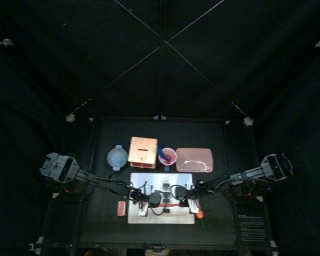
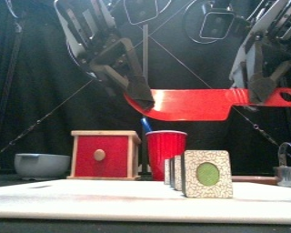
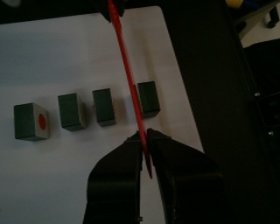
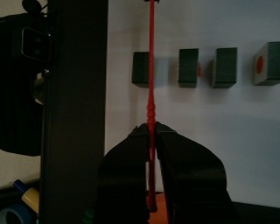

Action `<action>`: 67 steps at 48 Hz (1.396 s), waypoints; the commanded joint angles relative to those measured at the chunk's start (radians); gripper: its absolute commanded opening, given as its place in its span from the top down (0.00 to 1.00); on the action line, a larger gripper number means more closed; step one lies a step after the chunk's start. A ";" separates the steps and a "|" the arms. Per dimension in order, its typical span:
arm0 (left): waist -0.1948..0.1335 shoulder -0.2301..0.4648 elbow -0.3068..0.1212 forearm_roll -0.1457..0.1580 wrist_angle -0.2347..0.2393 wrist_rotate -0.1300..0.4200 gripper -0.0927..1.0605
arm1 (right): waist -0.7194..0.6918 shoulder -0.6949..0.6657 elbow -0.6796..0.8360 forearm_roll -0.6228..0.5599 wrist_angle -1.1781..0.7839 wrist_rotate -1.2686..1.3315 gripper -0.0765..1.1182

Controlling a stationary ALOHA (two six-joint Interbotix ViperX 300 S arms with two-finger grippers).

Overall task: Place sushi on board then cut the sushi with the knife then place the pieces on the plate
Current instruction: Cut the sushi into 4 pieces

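Our left gripper (image 3: 143, 150) is pressed shut on the blade end of the red knife (image 2: 196, 103). Our right gripper (image 4: 152, 144) is pinched on the handle end. Between the two, the knife hangs level, well above the board (image 2: 99, 198) and apart from everything on it. Below the knife we see four sushi pieces (image 3: 105, 106) standing in a row on the board, with small gaps between them. Behind the board the box (image 2: 105, 155) and the cup (image 2: 166, 146) stand side by side, and the bowl (image 2: 41, 165) sits left of the box. The tray (image 1: 194, 157) lies right of the cup.
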 commanded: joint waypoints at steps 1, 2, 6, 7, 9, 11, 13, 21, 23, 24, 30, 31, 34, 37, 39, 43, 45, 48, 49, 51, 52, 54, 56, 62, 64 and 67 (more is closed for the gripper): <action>0.015 -0.032 -0.006 0.012 -0.020 0.003 0.48 | -0.021 -0.060 -0.017 -0.014 0.002 -0.005 0.68; 0.015 -0.034 -0.003 0.012 -0.023 0.003 0.48 | -0.025 -0.063 -0.015 -0.015 0.002 -0.005 0.68; 0.028 -0.034 0.003 0.012 -0.032 0.005 0.47 | -0.035 -0.067 -0.015 -0.015 0.002 -0.005 0.68; 0.032 -0.034 0.005 0.012 -0.034 0.006 0.47 | -0.038 -0.067 -0.015 -0.017 0.002 -0.005 0.68; 0.038 -0.034 0.006 0.012 -0.038 0.008 0.46 | -0.043 -0.067 -0.015 -0.015 0.003 -0.005 0.68; 0.046 -0.034 0.006 0.014 -0.043 0.008 0.44 | -0.046 -0.067 -0.015 -0.017 0.003 -0.005 0.68; 0.052 -0.034 0.006 0.015 -0.049 0.008 0.42 | -0.049 -0.067 -0.014 -0.017 0.003 -0.005 0.68; 0.066 -0.034 0.008 0.040 -0.064 0.008 0.29 | -0.052 -0.078 -0.008 -0.014 0.006 -0.003 0.68; 0.067 -0.035 0.009 0.048 -0.066 0.008 0.26 | -0.054 -0.084 -0.003 -0.011 0.008 -0.003 0.68; 0.069 -0.035 0.009 0.052 -0.064 0.008 0.25 | -0.055 -0.092 0.003 -0.009 0.011 -0.002 0.68; 0.071 -0.044 0.017 0.091 -0.066 0.008 0.21 | -0.063 -0.129 0.028 0.005 0.023 -0.002 0.68; 0.071 -0.049 0.020 0.097 -0.066 0.008 0.21 | -0.064 -0.137 0.034 0.008 0.025 -0.002 0.68; 0.071 -0.061 0.028 0.112 -0.067 0.006 0.21 | -0.067 -0.161 0.052 0.018 0.026 -0.002 0.68; 0.071 -0.077 0.035 0.120 -0.074 0.006 0.21 | -0.067 -0.192 0.078 0.034 0.034 -0.002 0.68; 0.071 -0.089 0.043 0.123 -0.081 0.005 0.21 | -0.067 -0.212 0.094 0.041 0.041 0.000 0.68; 0.069 -0.112 0.061 0.124 -0.112 0.003 0.21 | -0.071 -0.255 0.129 0.061 0.063 0.002 0.68; 0.071 -0.124 0.078 0.124 -0.141 0.003 0.21 | -0.071 -0.276 0.149 0.078 0.074 0.002 0.68; 0.071 -0.137 0.101 0.124 -0.183 0.003 0.21 | -0.074 -0.314 0.184 0.106 0.092 0.002 0.68; 0.071 -0.141 0.109 0.124 -0.198 0.003 0.21 | -0.075 -0.325 0.195 0.110 0.098 0.002 0.68; 0.071 -0.147 0.126 0.124 -0.227 0.003 0.21 | -0.077 -0.350 0.219 0.120 0.109 0.002 0.68; 0.071 -0.150 0.132 0.124 -0.241 0.003 0.21 | -0.080 -0.360 0.230 0.124 0.115 0.002 0.68; 0.071 -0.153 0.146 0.123 -0.264 0.003 0.21 | -0.089 -0.383 0.250 0.132 0.126 0.003 0.68; 0.071 -0.156 0.160 0.120 -0.285 0.003 0.21 | -0.095 -0.408 0.268 0.141 0.138 0.003 0.68; 0.071 -0.163 0.176 0.110 -0.313 0.003 0.21 | -0.114 -0.479 0.314 0.164 0.186 0.003 0.68; 0.071 -0.163 0.178 0.109 -0.313 0.003 0.21 | -0.124 -0.495 0.327 0.170 0.201 0.005 0.68; 0.075 -0.160 0.178 0.109 -0.314 0.003 0.21 | -0.143 -0.518 0.345 0.178 0.229 0.015 0.68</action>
